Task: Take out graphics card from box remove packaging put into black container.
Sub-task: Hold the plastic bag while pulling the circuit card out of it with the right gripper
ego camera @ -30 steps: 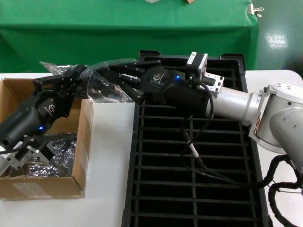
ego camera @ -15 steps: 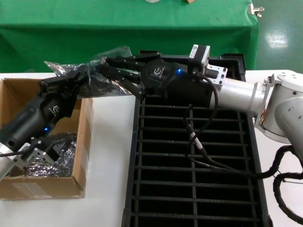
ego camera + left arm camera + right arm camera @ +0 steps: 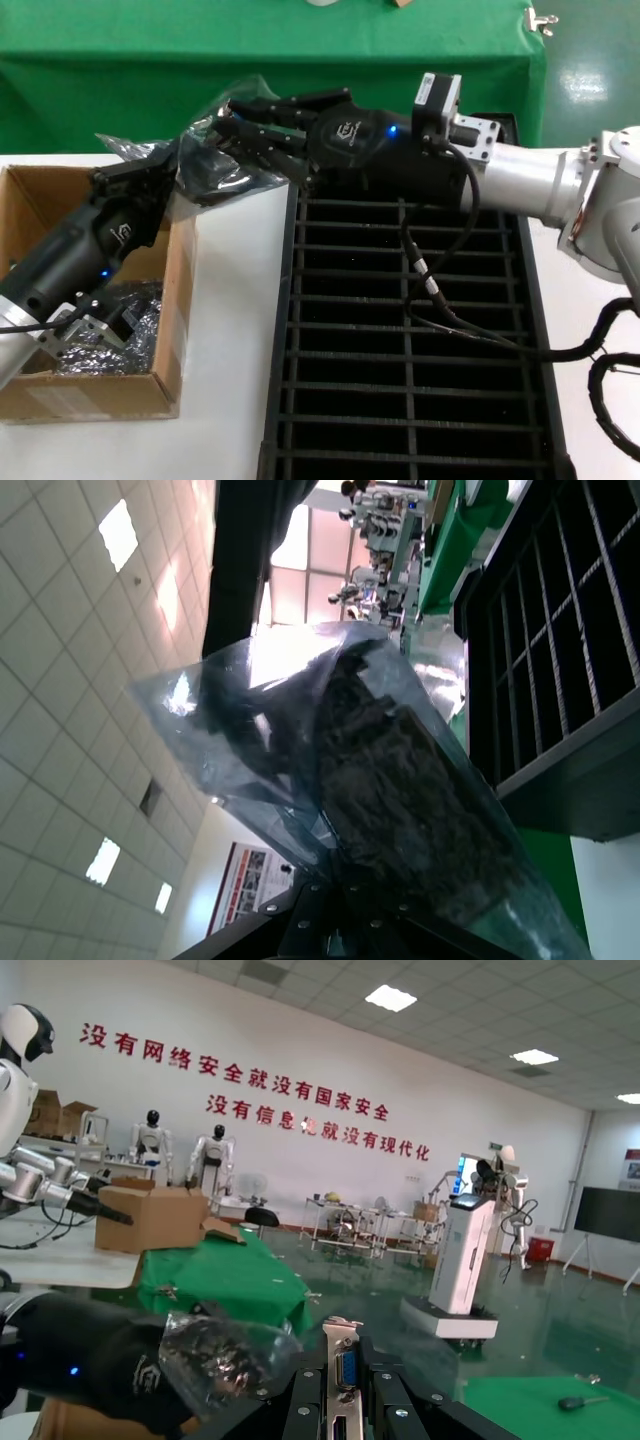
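- My right tool (image 3: 232,125) is up in the air over the far end of the black tray (image 3: 540,330), pressed together on the graphics card (image 3: 345,1370). From that wrist you can see the silver bracket with its blue port poking up between the fingers.
- My left tool (image 3: 150,180) is raised just above the cardboard box (image 3: 165,330), pinching the other end of the crinkly bag (image 3: 205,160). So the bag is stretched between my two tools.
- From the left wrist, the dark board looks like it's partly inside the bag (image 3: 300,740); can't tell how much is out.
- So I'd say I'm mid-unwrap: card out of the box, bag not off yet.
- Next up, I reckon: pull the tools apart so the card slides free, ditch the bag, then line the card up with a slot.
- More shiny bagged bundles (image 3: 130,320) sit in the box, on the white desk (image 3: 225,350).
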`<state>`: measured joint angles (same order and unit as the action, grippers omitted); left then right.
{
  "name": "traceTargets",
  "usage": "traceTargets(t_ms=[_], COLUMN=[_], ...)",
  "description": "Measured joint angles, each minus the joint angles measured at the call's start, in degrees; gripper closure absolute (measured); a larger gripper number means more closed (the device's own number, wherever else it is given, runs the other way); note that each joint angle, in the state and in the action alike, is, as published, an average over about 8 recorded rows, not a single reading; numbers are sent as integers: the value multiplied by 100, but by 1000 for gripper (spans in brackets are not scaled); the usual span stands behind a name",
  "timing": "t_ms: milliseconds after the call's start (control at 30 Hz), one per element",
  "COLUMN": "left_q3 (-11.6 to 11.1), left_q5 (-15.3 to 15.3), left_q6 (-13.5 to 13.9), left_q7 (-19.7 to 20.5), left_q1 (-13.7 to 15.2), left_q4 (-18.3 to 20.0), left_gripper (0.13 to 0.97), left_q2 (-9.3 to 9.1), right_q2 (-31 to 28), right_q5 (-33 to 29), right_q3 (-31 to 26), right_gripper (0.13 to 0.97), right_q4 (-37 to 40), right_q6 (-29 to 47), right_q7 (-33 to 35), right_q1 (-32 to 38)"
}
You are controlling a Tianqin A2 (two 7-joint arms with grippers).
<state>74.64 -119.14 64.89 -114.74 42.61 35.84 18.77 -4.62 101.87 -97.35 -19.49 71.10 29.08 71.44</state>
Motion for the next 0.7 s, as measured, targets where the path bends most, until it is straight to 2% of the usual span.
traceTargets(t_ms=[433, 700], left_q3=[-2, 10], left_q5=[2, 15], left_q6=[-2, 44], left_q7=[-209, -423], left_q1=[143, 270], left_q4=[-237, -488], left_gripper=[959, 959], left_q2=[-28, -35], right_q2=[-525, -997], right_q5=[-19, -371], right_q3=[-429, -823], right_gripper=[911, 911], right_q4=[-2356, -3866], right_q6=[-523, -1073], right_q7=[-1189, -2181], right_q1=[-783, -1111])
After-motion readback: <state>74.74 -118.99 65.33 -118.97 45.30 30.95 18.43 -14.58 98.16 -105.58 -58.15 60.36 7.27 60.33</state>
